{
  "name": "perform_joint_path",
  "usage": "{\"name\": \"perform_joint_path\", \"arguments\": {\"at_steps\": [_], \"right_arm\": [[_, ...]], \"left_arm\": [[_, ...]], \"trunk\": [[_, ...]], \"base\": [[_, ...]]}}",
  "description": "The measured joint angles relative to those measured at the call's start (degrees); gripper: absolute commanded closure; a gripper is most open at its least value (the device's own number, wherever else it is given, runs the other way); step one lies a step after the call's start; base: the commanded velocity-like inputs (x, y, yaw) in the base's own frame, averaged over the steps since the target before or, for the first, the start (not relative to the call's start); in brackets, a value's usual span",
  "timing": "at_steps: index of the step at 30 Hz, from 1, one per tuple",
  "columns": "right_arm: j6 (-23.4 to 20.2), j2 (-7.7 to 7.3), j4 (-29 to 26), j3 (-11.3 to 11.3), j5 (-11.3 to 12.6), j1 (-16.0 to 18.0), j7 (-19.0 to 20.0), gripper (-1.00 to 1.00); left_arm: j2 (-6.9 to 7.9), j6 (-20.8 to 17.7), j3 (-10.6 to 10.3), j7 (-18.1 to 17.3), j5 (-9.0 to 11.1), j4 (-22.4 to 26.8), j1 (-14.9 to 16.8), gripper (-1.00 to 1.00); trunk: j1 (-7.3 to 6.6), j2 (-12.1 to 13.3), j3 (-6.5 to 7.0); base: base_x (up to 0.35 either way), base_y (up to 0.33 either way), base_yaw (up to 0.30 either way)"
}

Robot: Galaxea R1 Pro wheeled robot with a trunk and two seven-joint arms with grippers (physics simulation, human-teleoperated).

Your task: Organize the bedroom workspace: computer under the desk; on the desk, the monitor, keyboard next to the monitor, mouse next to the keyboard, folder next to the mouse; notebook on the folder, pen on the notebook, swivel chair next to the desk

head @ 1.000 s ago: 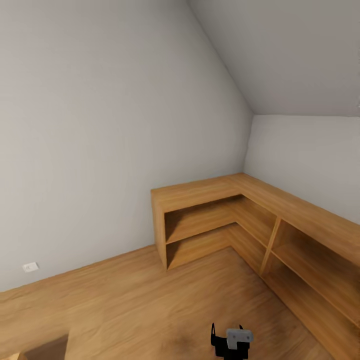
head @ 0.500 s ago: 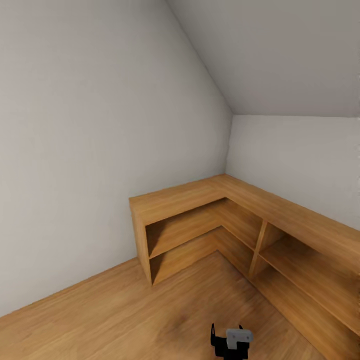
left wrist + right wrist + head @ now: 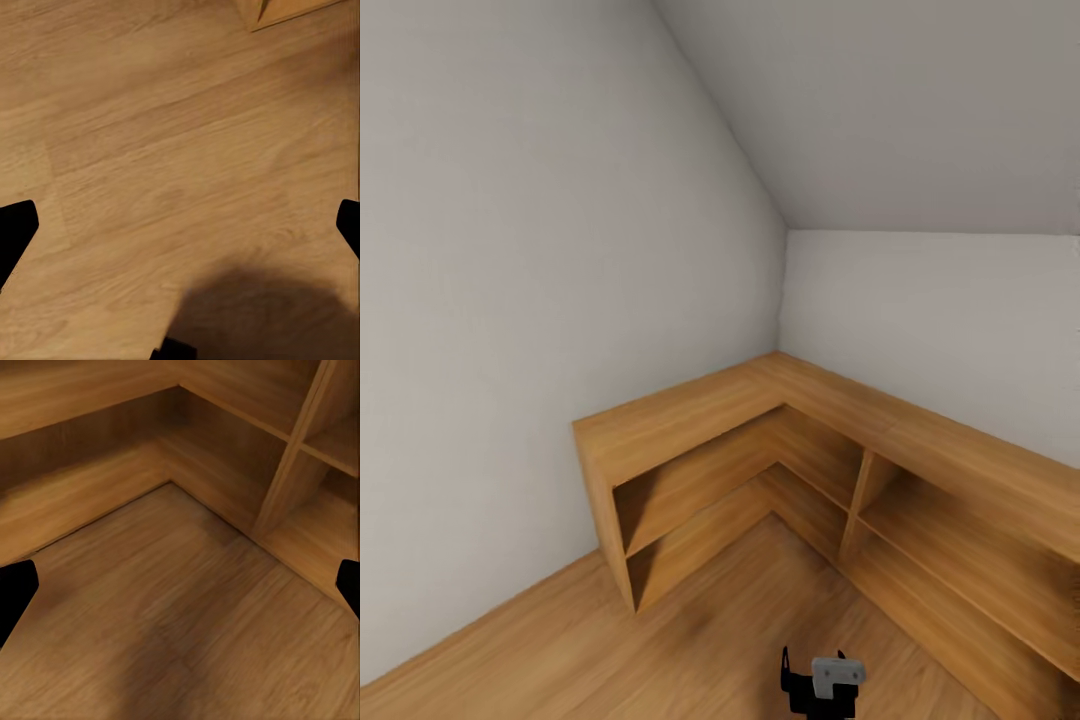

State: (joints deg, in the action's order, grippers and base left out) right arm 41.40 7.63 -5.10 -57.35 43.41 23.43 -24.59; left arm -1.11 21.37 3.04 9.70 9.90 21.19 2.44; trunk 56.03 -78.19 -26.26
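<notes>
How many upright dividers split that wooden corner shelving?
1 visible: a vertical panel in the right-hand run of the shelving, just past the corner. More may lie beyond the picture's right edge.

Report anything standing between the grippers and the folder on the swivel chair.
That cannot be judged: the head view faces a corner with low wooden shelving over wood floor, with open fingertips in both wrist views.

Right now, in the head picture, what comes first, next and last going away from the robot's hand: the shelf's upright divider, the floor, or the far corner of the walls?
1. The wood floor, right under and around the right gripper.
2. The shelf divider, just beyond it, a bit to the right.
3. The wall corner, behind the shelving, farthest back.
</notes>
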Motion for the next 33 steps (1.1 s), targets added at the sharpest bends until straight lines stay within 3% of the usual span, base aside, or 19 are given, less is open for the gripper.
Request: {"name": "perform_joint_path", "arguments": {"at_steps": [15, 26, 33], "right_arm": [[0.0, 0.00, 0.0, 0.0, 0.0, 0.0, 0.0, -1.00], [0.0, 0.01, 0.0, 0.0, 0.0, 0.0, 0.0, -1.00], [0.0, 0.01, 0.0, 0.0, 0.0, 0.0, 0.0, -1.00]], "left_arm": [[-0.07, 0.0, 0.0, 0.0, 0.0, 0.0, 0.0, -1.00], [-0.08, 0.0, 0.0, 0.0, -0.1, -0.1, 0.0, -1.00], [-0.20, -0.1, -0.1, 0.0, -0.1, -0.1, 0.0, -1.00]], "trunk": [[0.00, 0.0, 0.00], [0.03, 0.0, 0.00], [0.00, 0.0, 0.00]], "base": [[0.325, 0.137, -0.283], [0.065, 0.027, -0.297], [0.230, 0.031, -0.297]]}}
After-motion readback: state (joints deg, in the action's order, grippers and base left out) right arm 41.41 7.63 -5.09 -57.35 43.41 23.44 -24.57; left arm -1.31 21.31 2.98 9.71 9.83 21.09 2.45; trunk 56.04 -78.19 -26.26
